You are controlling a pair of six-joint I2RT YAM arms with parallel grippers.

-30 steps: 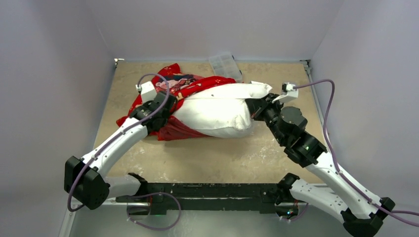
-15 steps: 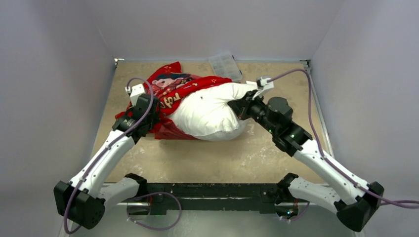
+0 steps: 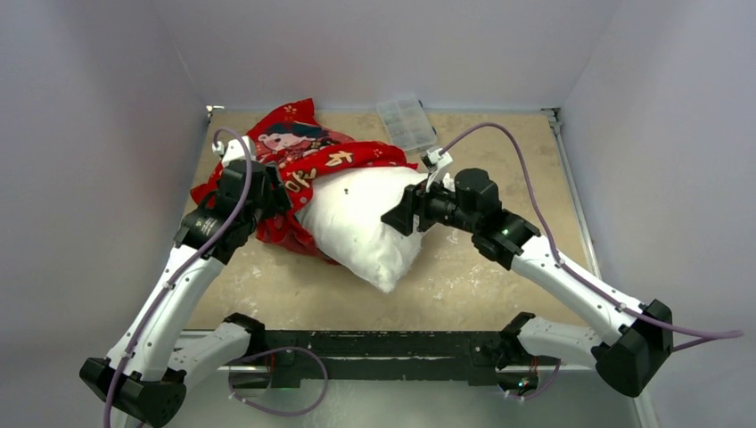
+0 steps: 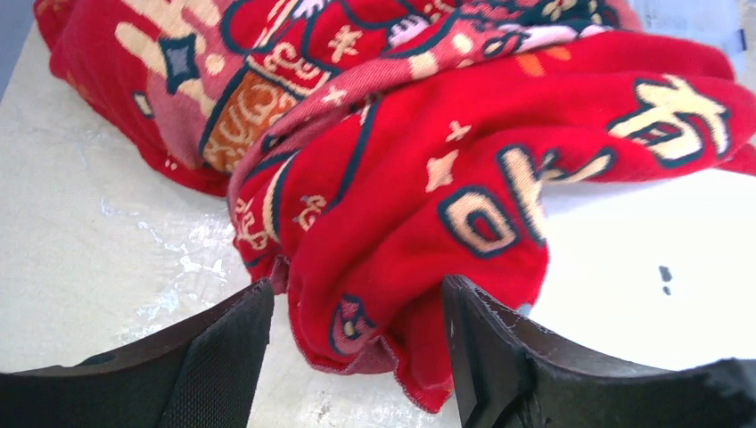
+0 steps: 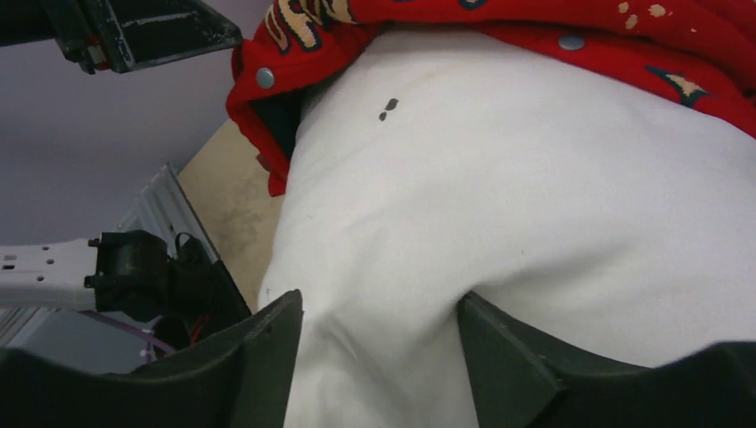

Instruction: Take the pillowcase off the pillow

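The white pillow (image 3: 357, 227) lies slanted in mid-table, its far left end still inside the red printed pillowcase (image 3: 299, 147). My left gripper (image 3: 270, 192) is at the pillowcase's bunched near edge. In the left wrist view it (image 4: 357, 316) stands open around a hanging fold of the pillowcase (image 4: 401, 178), with a gap at the left finger; the pillow (image 4: 642, 267) shows at right. My right gripper (image 3: 398, 217) is against the pillow's right flank. Its jaws (image 5: 379, 343) are spread open, and the pillow (image 5: 535, 196) bulges between them below the pillowcase's snap-buttoned hem (image 5: 695, 53).
A clear plastic organiser box (image 3: 407, 120) sits at the back of the table, just behind the pillow. Grey walls enclose the table on the left, back and right. The black base rail (image 3: 374, 348) runs along the near edge.
Both grippers were shut, the left on the pillowcase and the right on the pillow's right end; both have opened. The right arm swung left, and the pillow shifted left and turned.
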